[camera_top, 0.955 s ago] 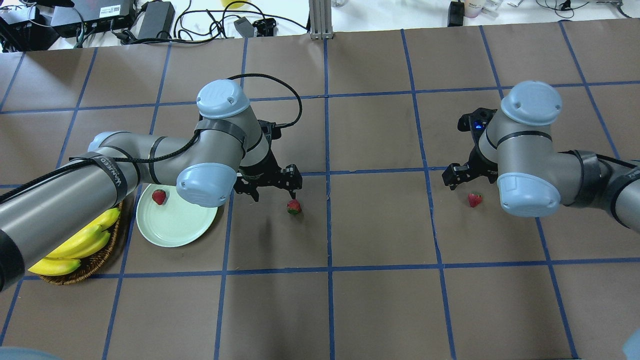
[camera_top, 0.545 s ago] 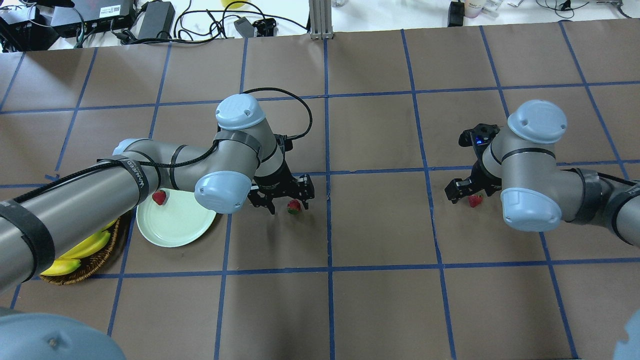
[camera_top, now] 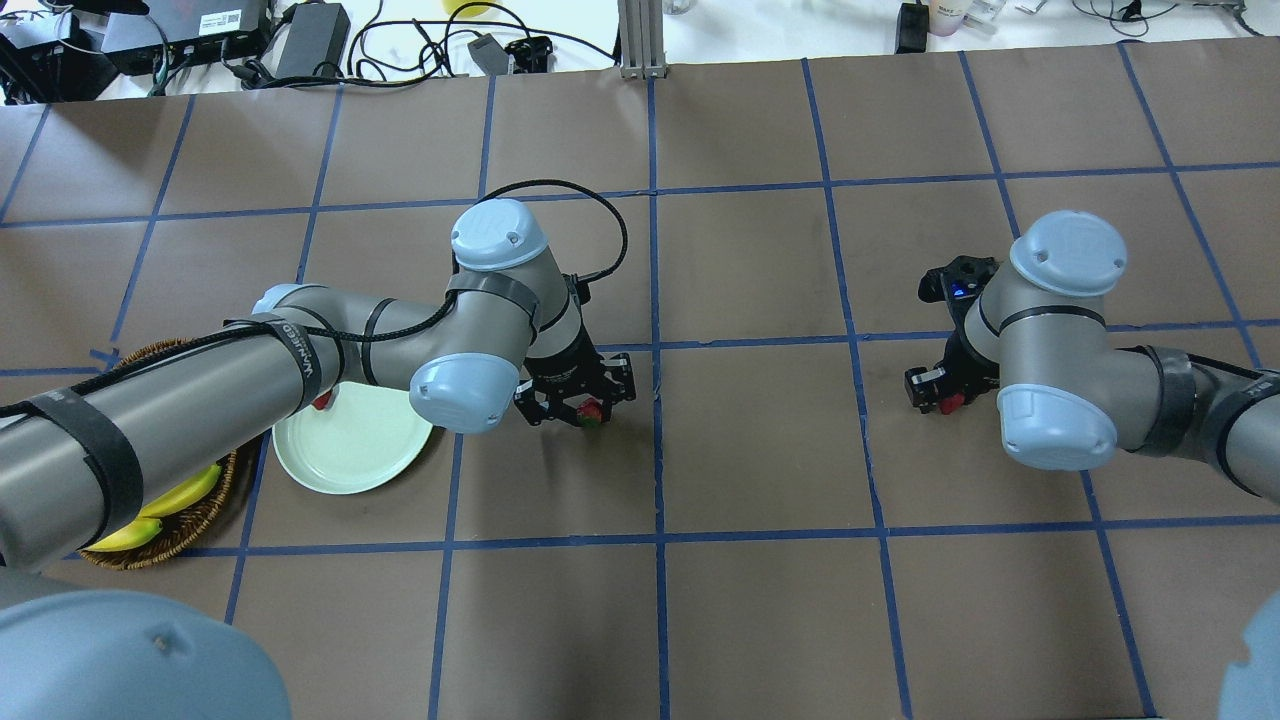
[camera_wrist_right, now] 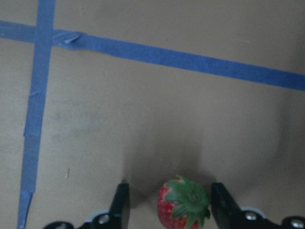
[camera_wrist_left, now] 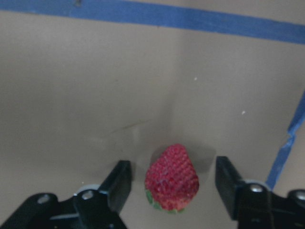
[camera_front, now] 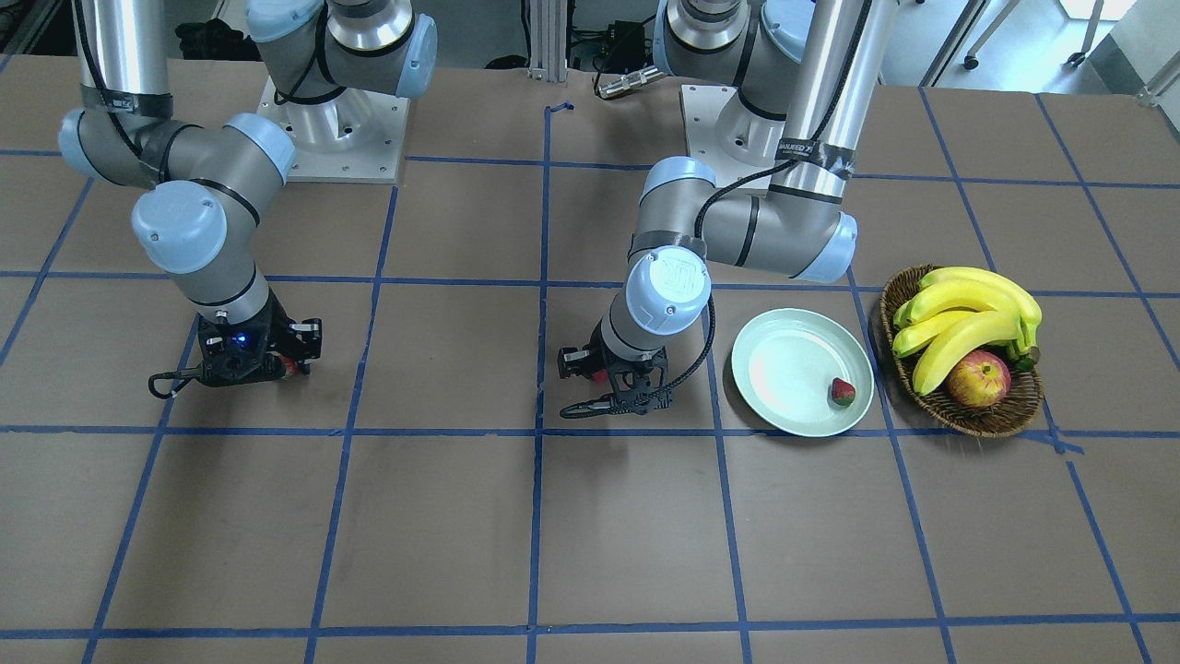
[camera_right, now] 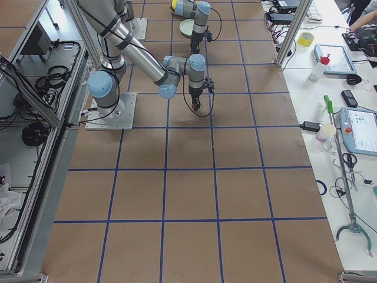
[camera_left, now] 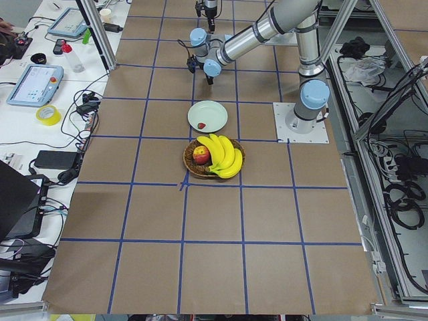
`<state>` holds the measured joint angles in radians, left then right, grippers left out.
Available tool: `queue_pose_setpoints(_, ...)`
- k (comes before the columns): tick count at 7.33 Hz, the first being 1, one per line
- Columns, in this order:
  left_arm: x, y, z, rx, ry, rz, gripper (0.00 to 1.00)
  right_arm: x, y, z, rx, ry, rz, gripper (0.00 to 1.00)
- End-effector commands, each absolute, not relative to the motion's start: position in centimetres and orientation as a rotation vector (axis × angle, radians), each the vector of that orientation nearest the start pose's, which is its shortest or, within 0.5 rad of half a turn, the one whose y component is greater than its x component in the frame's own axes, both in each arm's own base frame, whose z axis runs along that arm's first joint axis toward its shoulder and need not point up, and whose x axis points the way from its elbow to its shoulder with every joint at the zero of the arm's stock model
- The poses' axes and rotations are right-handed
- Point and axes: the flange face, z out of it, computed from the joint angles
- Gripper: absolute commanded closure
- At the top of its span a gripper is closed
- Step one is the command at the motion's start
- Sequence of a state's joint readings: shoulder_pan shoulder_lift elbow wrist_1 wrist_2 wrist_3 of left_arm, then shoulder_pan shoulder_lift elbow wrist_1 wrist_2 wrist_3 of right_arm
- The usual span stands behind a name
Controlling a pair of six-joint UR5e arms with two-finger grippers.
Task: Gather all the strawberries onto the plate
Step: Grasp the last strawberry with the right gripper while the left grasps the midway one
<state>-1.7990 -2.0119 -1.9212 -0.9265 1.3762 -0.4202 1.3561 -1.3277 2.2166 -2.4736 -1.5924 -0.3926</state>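
Observation:
Three small red strawberries show. One (camera_front: 842, 391) lies on the pale mint-green plate (camera_front: 784, 364), near its rim. My left gripper (camera_wrist_left: 174, 183) is open and low over the table, its fingers (camera_wrist_left: 119, 183) on either side of a second strawberry (camera_wrist_left: 172, 177) without touching it; the overhead view shows this gripper (camera_top: 580, 398) just right of the plate (camera_top: 350, 455). My right gripper (camera_wrist_right: 171, 205) is open, its fingers (camera_wrist_right: 221, 202) on either side of the third strawberry (camera_wrist_right: 183, 207), far right on the table (camera_top: 951, 403).
A brown wicker basket (camera_front: 959, 422) with bananas (camera_front: 968, 314) and an apple (camera_front: 977, 378) stands beside the plate, on the side away from the left gripper. Blue tape lines grid the brown table. Cables and boxes lie beyond the far edge.
Both grippers have moved toward their strawberries and come down, so each strawberry now sits between open fingers. The left arm now hides most of the strawberry on the plate in the overhead view.

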Motion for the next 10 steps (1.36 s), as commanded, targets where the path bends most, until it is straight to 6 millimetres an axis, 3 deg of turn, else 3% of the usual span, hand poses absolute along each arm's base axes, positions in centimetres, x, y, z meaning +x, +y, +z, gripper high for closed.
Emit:
queue_pose_setpoints(1, -27.1, -49.5, 17.4, -0.384, 3.254, 0.278, 1.00, 3.1, -46.9, 17.6, -0.281, 3.160, -0.018, 1.00)
queue_pose_setpoints(3, -26.7, -52.3, 21.7, -0.294, 3.291, 0.144, 1.00, 3.3, -47.9, 19.6, -0.216, 3.184, -0.068, 1.00)
queue_pose_setpoints(4, -24.3, -54.0, 23.5, -0.188, 3.233, 0.140, 1.00, 3.7, -48.8, 20.9, -0.182, 3.170, -0.030, 1.00)
queue_pose_setpoints(5, -20.9, -56.0, 25.2, -0.168, 3.233, 0.110, 1.00, 6.0, -49.5, 21.8, -0.175, 3.158, 0.006, 1.00)
queue_pose_setpoints(7, -12.9, -57.8, 25.9, 0.026, 3.248, 0.108, 1.00, 14.8, -49.0, 23.3, -0.044, 3.159, -0.049, 1.00)
queue_pose_setpoints(8, -10.3, -57.9, 25.9, 0.047, 3.250, 0.127, 1.00, 20.3, -49.4, 25.1, 0.045, 3.147, -0.075, 1.00)
queue_pose_setpoints(9, -8.5, -56.9, 24.3, 0.094, 3.236, 0.215, 1.00, 25.1, -50.1, 26.4, 0.157, 3.125, -0.065, 1.00)
queue_pose_setpoints(10, -6.1, -55.9, 22.7, 0.140, 3.215, 0.270, 1.00, 30.0, -50.2, 26.4, 0.241, 3.073, -0.055, 1.00)
